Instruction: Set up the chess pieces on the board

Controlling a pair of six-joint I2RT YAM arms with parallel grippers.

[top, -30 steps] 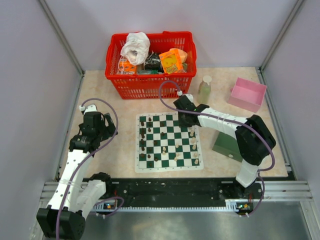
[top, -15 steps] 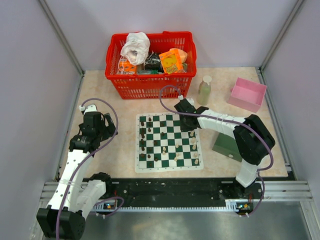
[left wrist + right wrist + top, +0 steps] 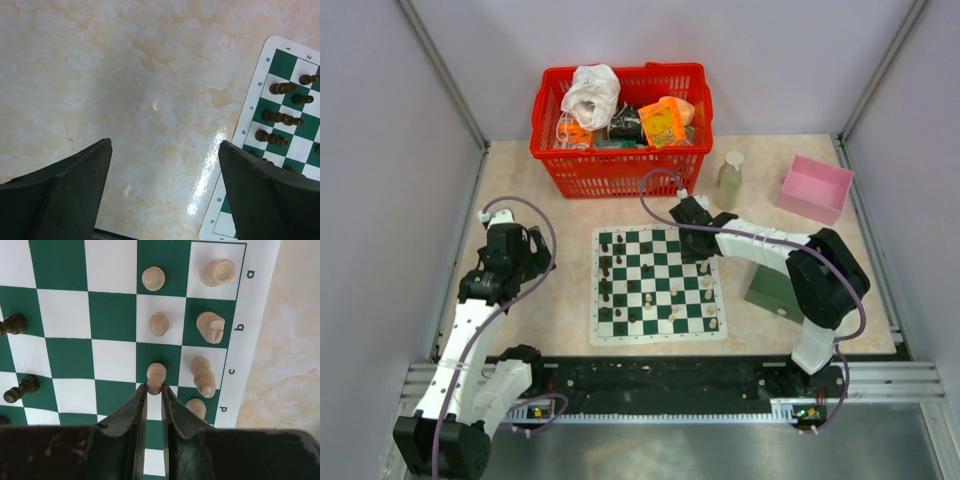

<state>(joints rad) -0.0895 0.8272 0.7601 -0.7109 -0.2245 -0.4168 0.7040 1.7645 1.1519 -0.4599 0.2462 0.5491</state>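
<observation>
Right gripper [image 3: 154,390] shifted slightly, now pinches 1 cream pawn [image 3: 156,374] on the board [image 3: 67,357]; left gripper [image 3: 165,145] spread wide open above the table [image 3: 125,75].

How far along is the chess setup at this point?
Mostly placed: dark pieces line the left side of the board, and cream pieces fill the first squares on the right. In hand: the right gripper is pinched on a cream pawn in the second row. Left: stray pieces mid-board need homes; the left gripper hangs open off the board.
</observation>
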